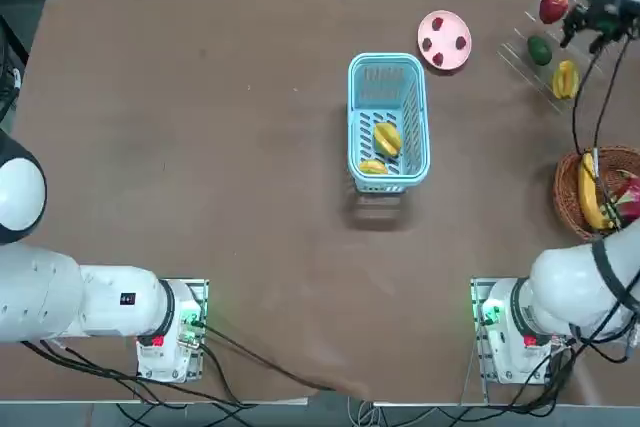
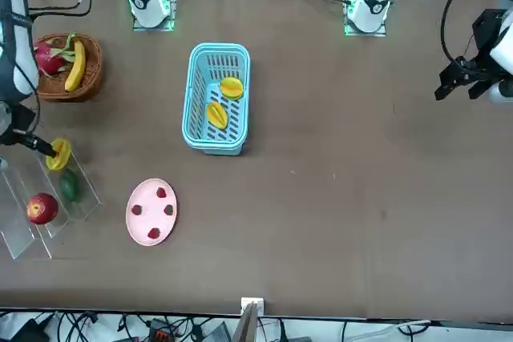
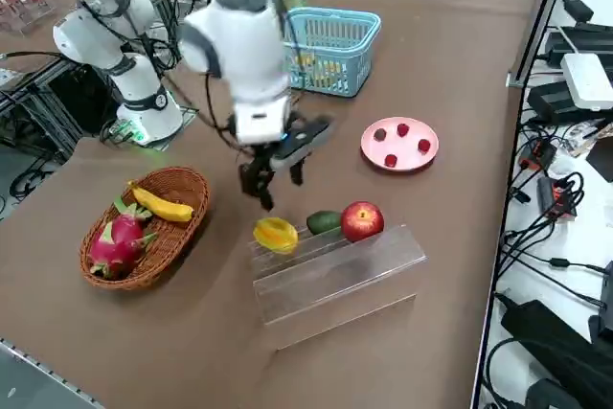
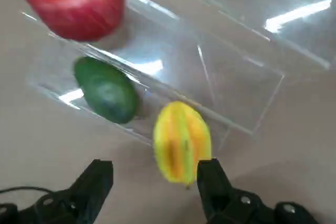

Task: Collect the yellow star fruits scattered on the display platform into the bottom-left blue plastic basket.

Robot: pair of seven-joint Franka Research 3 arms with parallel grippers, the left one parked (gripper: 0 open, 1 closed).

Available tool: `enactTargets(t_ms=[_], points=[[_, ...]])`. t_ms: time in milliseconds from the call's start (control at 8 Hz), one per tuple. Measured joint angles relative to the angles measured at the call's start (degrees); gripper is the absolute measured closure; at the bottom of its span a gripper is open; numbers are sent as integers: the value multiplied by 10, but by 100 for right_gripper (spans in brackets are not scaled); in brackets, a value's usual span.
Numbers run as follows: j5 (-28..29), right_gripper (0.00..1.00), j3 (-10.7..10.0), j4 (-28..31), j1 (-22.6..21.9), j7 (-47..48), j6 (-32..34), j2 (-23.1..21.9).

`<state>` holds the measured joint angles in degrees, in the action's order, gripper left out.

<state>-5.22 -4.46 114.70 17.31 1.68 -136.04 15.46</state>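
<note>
One yellow star fruit [image 1: 565, 78] [image 2: 58, 154] [image 3: 275, 234] [image 4: 181, 141] lies on the lowest step at one end of the clear display platform [image 1: 520, 55] [image 2: 22, 234] [image 3: 335, 280] [image 4: 236, 77]. My right gripper [image 1: 582, 31] [image 2: 35, 143] [image 3: 278, 184] [image 4: 155, 182] hovers just above and beside it, open, with nothing between its fingers. The fruit sits just beyond the fingertips [image 4: 209, 174]. Two more star fruits [image 1: 387, 137] [image 2: 216, 114] lie inside the blue plastic basket [image 1: 352, 107] [image 2: 192, 98] [image 3: 330, 35] at the table's middle.
A green avocado [image 1: 540, 50] [image 3: 324, 222] [image 4: 106, 90] and a red apple [image 1: 552, 7] [image 3: 362, 220] [image 4: 73, 3] sit on the platform beside the star fruit. A pink plate [image 1: 444, 25] [image 3: 399, 162] and a wicker basket [image 1: 566, 197] [image 3: 187, 184] holding a banana flank the platform.
</note>
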Motion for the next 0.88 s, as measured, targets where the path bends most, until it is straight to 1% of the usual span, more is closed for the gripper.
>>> enactTargets(t_ms=[125, 250, 500, 875], points=[[0, 2, 1, 36, 14, 0, -32, -8], [0, 2, 1, 56, 26, 0, -48, -14], [3, 2, 3, 65, 36, 0, -62, -16], [4, 2, 9, 68, 36, 0, -71, -7]])
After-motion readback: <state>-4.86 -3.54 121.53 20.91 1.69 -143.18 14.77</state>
